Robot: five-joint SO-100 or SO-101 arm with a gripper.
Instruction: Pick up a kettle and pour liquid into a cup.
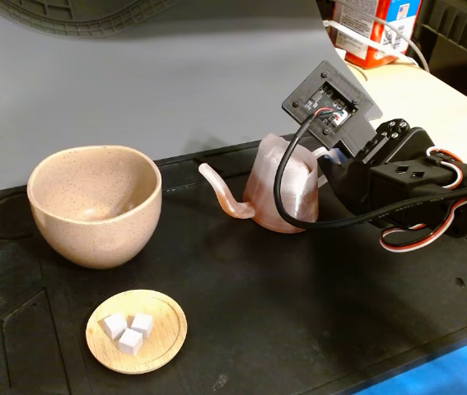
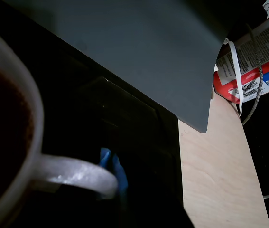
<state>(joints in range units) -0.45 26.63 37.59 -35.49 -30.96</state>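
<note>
Table (image 1: 241, 329): we recorded a dark mat covering it, with pale wood showing to the right in both views; it carried everything listed below.

Cup (image 1: 95, 204): we logged it at the left of the fixed view, upright on the mat, well apart from the kettle. Glazed ceramic, judged heavy and stable; it looked empty, so the pour was not yet done.

Kettle (image 1: 281, 191): it stood upright on the mat at centre right of the fixed view, spout aimed left toward the cup. Thin translucent plastic, which we judged light, stiff and somewhat slick. With the fill it would be top-sloshy, and a tilt could spill over the open rim.

Gripper (image 1: 325, 164): it sat right at the kettle's handle side; it was clamped on the handle.

Wooden dish (image 1: 137, 331): near the front edge, holding white cubes; not part of the job.

Handle (image 2: 72, 172): a whitish loop, close under the wrist view. We judged it the only sound place to take hold, pinched across the loop near the body.

Liquid (image 2: 4, 137): dark reddish-brown inside the rim, in the wrist view.
</note>
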